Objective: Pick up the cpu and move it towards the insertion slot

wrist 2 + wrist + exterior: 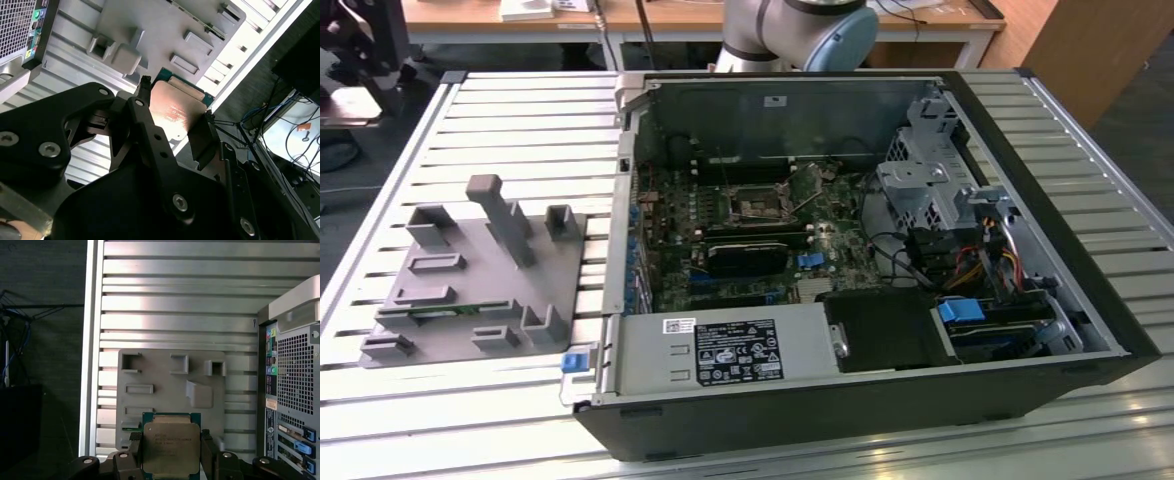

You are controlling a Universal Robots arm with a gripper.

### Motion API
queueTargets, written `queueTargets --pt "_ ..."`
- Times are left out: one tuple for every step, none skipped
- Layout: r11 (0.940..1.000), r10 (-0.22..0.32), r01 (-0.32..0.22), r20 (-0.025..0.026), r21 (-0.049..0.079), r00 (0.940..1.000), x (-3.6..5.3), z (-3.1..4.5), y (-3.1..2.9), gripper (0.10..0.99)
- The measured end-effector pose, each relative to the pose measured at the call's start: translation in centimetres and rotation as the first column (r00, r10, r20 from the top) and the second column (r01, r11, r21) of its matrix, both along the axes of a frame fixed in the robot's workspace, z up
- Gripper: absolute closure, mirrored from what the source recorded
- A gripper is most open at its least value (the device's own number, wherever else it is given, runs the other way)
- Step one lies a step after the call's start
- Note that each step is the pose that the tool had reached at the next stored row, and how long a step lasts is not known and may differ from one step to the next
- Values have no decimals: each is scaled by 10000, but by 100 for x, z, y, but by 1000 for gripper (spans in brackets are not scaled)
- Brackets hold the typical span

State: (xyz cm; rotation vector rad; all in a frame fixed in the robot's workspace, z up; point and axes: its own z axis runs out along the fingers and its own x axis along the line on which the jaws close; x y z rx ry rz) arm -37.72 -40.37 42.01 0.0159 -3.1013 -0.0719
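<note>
Pincer (170, 439) points down over the grey fixture plate (159, 401), clamped on opposite edges of the cpu (171, 450).

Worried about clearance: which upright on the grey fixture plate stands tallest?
The slim central post; it rises well above the squat blocks around it.
</note>
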Motion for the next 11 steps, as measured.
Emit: queueTargets --pt "10000 0 0 -9 0 10000 12 0 0 541" --pt "10000 0 0 -18 0 10000 24 0 0 541" --pt "10000 0 0 -26 0 10000 36 1 0 541" --pt "10000 1 -1 -35 -1 10000 49 1 0 541" --pt "10000 1 -1 -43 0 10000 60 0 0 541" --pt "10000 1 -1 -51 0 10000 72 0 0 541" --pt "10000 0 0 -60 -1 10000 82 1 0 541" --pt "10000 0 0 -67 -1 10000 92 1 0 541" --pt "10000 1 -1 -74 0 10000 102 1 0 541" --pt "10000 0 0 -81 -1 10000 111 1 0 541" --pt "10000 0 0 -87 0 10000 120 0 0 541"
